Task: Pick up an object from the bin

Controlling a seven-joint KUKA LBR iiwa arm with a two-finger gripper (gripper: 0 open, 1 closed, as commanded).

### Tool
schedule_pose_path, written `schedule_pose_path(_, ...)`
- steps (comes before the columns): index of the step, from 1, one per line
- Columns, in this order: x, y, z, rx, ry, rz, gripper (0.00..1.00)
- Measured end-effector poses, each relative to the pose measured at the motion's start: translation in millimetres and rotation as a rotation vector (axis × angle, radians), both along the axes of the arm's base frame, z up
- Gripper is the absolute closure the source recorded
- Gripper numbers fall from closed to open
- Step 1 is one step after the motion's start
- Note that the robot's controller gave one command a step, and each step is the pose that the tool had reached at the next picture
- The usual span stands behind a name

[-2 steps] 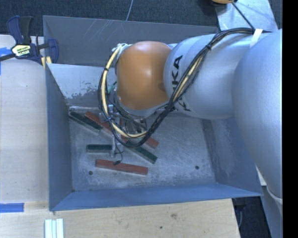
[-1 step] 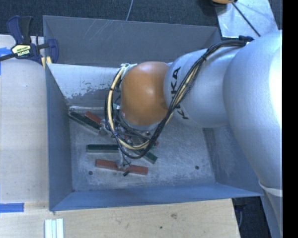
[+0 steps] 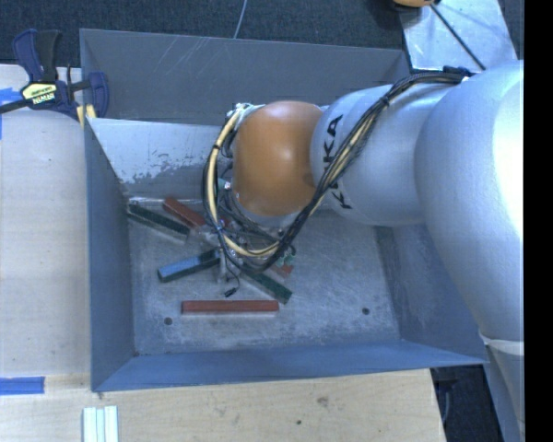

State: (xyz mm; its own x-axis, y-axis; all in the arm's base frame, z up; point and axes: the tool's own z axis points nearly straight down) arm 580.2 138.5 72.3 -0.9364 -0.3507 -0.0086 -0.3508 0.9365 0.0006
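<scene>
gripper (image 3: 227, 267) low in the middle of the bin (image 3: 111, 274), over a heap of crossed sticks (image 3: 223, 256), blue stick (image 3: 186, 267) and green stick (image 3: 269, 286) just beside it, red bar (image 3: 230, 308) near, can't tell if it's pinching anything

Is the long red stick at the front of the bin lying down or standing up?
Lying down. The red stick rests flat on the bin floor, with its whole length showing from above.

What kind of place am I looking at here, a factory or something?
Most likely a robotics lab test cell: a large white arm reaches into a grey metal bin holding a few loose sticks, such as a red-brown bar.
</scene>
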Motion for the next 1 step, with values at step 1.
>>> schedule_pose_path(1, 0.0, 0.0, 0.0, 0.0, 0.0, 0.0, 1.0)
